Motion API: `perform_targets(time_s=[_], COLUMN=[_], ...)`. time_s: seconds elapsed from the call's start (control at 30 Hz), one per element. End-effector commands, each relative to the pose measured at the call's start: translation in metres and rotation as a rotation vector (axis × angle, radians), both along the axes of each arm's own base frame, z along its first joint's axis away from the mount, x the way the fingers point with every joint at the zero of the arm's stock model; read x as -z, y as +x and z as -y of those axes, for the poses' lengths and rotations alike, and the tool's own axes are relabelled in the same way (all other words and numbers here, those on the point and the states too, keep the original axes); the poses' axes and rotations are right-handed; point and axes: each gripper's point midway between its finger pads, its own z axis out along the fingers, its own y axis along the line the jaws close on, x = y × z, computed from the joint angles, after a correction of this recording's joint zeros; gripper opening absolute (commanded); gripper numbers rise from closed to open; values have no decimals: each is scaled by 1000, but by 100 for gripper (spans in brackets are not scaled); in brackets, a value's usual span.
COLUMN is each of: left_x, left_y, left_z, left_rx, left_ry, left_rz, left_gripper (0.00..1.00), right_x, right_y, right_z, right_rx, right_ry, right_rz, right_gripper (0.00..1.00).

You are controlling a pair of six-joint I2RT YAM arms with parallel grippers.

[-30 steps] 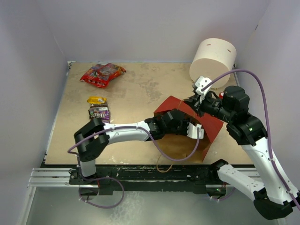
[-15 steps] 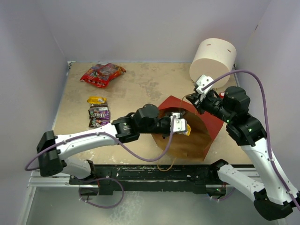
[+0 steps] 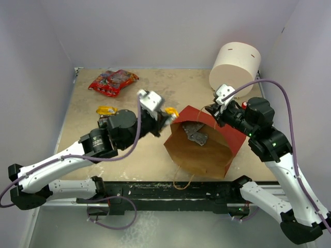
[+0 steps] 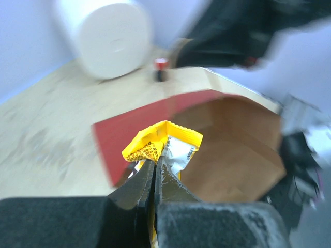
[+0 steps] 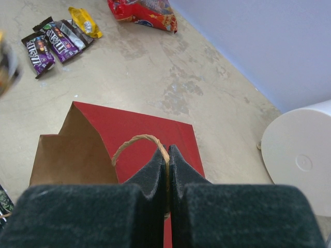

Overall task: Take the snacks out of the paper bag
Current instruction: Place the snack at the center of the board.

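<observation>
Tan surface [image 3: 155, 93], lilac walls. Left end effector [image 4: 155, 168] is pinched tight on a yellow wrapper [image 4: 166, 143], aloft just left of the paper bag [image 3: 199, 155] mouth. Right end effector [image 5: 168, 157] clamps the string handle [image 5: 135, 137], propping the bag open. A crinkled silver-grey packet [image 3: 197, 135] lies inside: judged light, limp, slippery film; pinch a sealed edge.

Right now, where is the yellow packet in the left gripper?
In the top view the yellow packet sits near the centre of the scene, pinched in the left gripper and held just left of the paper bag and its open mouth.
</observation>
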Motion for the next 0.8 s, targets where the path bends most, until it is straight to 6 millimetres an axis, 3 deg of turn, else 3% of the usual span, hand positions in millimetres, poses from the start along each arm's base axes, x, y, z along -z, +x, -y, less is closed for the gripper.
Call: perform_targets(time_s=[0.0, 0.1, 0.2, 0.37, 0.57, 0.77], left_x=[-8, 13, 52, 123, 183, 208], left_y=[75, 101, 124, 135, 146, 158], left_z=[-106, -148, -186, -268, -288, -304], left_rx=[-691, -909, -1106, -1526, -1785, -2026], left_ry=[-118, -153, -157, -288, -571, -650], left_rz=[-162, -296, -481, -869, -1165, -1234], left_gripper=[0, 0, 0, 0, 0, 0], right_x=[-21, -23, -23, -24, -21, -17], right_y=[-2, -5, -6, -8, -9, -11], right_z=[0, 1, 2, 1, -5, -7], right_rx=[-5, -4, -2, -4, -27, -45], right_ry=[38, 42, 46, 60, 77, 80], right_rz=[68, 70, 68, 64, 46, 34], right_gripper=[0, 0, 0, 0, 0, 0])
